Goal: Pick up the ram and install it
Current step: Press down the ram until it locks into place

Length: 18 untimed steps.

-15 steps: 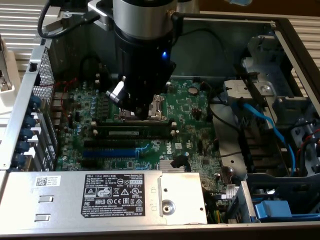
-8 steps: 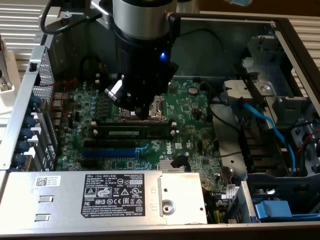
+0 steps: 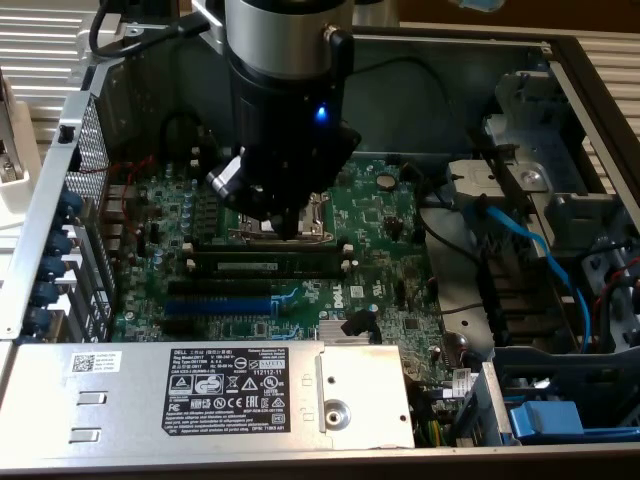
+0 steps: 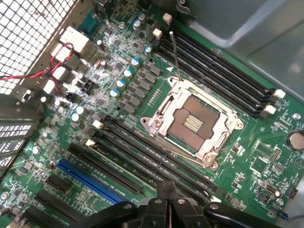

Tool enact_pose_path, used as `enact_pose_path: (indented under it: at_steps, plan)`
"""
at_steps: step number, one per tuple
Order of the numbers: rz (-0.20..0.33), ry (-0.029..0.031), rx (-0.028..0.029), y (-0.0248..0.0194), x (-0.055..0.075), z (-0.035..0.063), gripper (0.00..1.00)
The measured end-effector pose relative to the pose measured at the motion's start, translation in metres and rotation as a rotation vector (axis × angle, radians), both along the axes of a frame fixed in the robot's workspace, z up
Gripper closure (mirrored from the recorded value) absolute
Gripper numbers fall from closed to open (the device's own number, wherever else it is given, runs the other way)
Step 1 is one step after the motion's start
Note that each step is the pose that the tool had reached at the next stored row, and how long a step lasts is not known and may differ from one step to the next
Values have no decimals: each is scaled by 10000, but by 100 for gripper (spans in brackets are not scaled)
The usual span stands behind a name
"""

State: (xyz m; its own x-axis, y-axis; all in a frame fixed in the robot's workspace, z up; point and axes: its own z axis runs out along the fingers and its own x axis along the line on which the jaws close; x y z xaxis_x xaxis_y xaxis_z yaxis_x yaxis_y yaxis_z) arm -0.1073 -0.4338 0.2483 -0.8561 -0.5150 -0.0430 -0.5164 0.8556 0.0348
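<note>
From my station I see the arm coming straight down into the open computer case (image 3: 560, 60), its dark wrist with a lit blue lamp hanging over the middle of the motherboard (image 3: 390, 250), just above the CPU socket (image 3: 300, 215). The pincer (image 4: 167, 192) points down at the board with its two fingertips pressed together, fully closed and holding nothing. Nearest the front edge of the case lies one grey power supply box (image 3: 200, 395) with one white label. Beyond it on the board sits one blue slot (image 3: 215, 305), then a black slot beside it, then the ram (image 3: 265, 266): one long green stick with a pale label, lying in the black memory slots just in front of the socket. Its long axis runs across the board from the exterior view's left to the exterior view's right, parallel to the blue slot, with white latches at each end. Whether it is fully seated I cannot tell. In the wrist view I count one socket (image 4: 194, 123) with four black memory slots (image 4: 218, 71) on its far side, and more slots on the pincer's side. One blue cable (image 3: 530, 250) runs along the middle of the case's right side.
</note>
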Motion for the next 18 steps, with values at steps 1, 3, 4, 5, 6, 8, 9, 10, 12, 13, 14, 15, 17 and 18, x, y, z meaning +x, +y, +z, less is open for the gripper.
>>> enact_pose_path:
  at_steps: [1, 3, 4, 5, 6, 8, 9, 10, 12, 13, 14, 15, 17, 18]
  plan:
    - [-127, 1, 0, 0, 0, 0, 90]
    - [-374, 6, -1, 0, 0, 1, 90]
    - [-508, 10, -1, 0, 0, 1, 90]
    - [-628, 16, -2, 0, 0, 1, 90]
    - [-744, 24, -2, 0, 0, 1, 90]
    - [-972, 45, -2, 0, -1, 1, 90]
    - [-1086, 59, -3, 0, -1, 1, 90]
    - [-1197, 73, -3, 0, -1, 1, 90]
    - [-1422, 106, -4, 0, 0, 1, 90]
    - [-1527, 121, -5, 0, 0, 1, 90]
    - [-1634, 137, -6, 0, 0, 1, 90]
    - [-1744, 154, -6, 0, 0, 1, 90]
    - [-1964, 189, -8, 0, 0, 1, 90]
    - [-2178, 224, -9, 0, 0, 1, 90]
